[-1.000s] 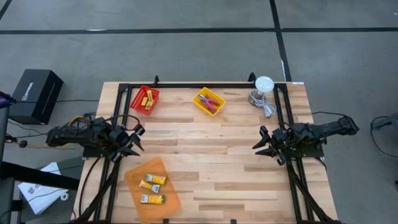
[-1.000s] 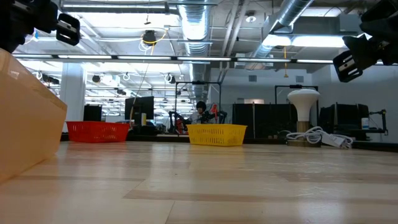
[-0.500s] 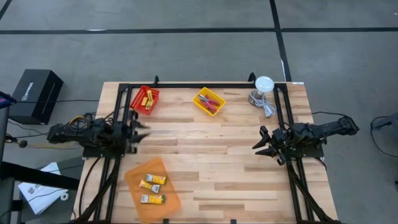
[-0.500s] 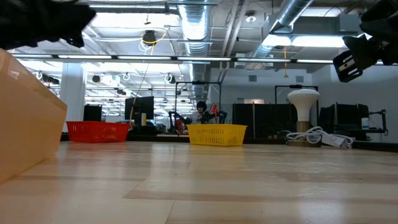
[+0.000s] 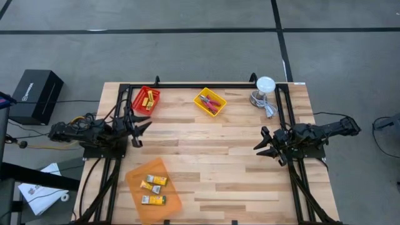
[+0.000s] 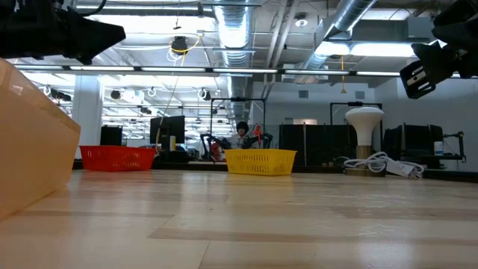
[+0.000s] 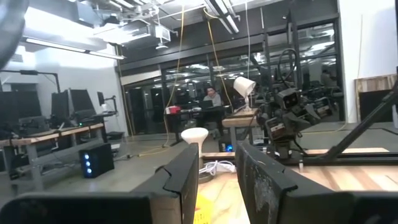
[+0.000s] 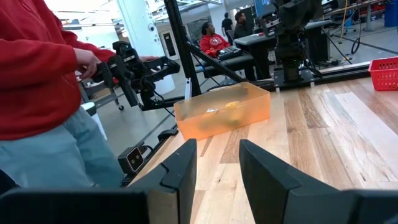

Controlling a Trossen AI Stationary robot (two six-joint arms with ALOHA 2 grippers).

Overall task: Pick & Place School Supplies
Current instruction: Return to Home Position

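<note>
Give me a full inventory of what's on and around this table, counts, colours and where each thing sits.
table: one, light wood, between the two arms
orange tray: one, near-left part of the table
packs: three, yellow and white, in the orange tray
red bin: one, far-left corner
yellow items: count unclear, in the red bin
yellow bin: one, far middle
tools: count unclear, red/pink handles, in the yellow bin
lamp: one, white, with cable, far-right corner
black box: one, on the floor, left of the table
person: one, red top, standing beyond the table's near edge
left gripper: fingers open, empty, left edge
right gripper: fingers open, empty, right side
</note>
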